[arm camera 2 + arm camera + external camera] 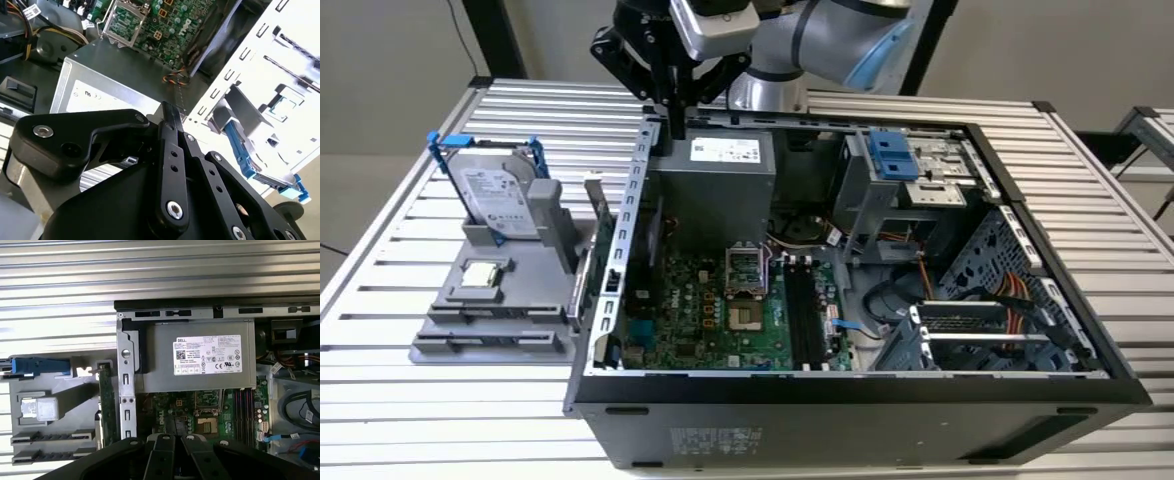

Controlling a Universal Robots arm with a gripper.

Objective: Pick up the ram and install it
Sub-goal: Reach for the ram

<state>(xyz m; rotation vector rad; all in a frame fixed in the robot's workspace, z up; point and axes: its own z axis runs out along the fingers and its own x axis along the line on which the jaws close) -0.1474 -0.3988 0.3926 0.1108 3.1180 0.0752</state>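
A slatted metal bench (440, 405) carries 2 things: an open black computer case (854, 430) and, just beside it on the exterior view's left, a grey fixture (487, 345).

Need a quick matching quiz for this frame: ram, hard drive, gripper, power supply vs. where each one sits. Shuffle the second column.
Things
1. ram
2. hard drive
3. gripper
4. power supply

Places
A. upright in the grey fixture, blue rails, on the side away from the case
B. inside the case at its far end, white label facing up
C. in the long low holders of the grey fixture
D. above the case's far corner on the exterior view's left, shut and empty

Pairs: 1-C, 2-A, 3-D, 4-B
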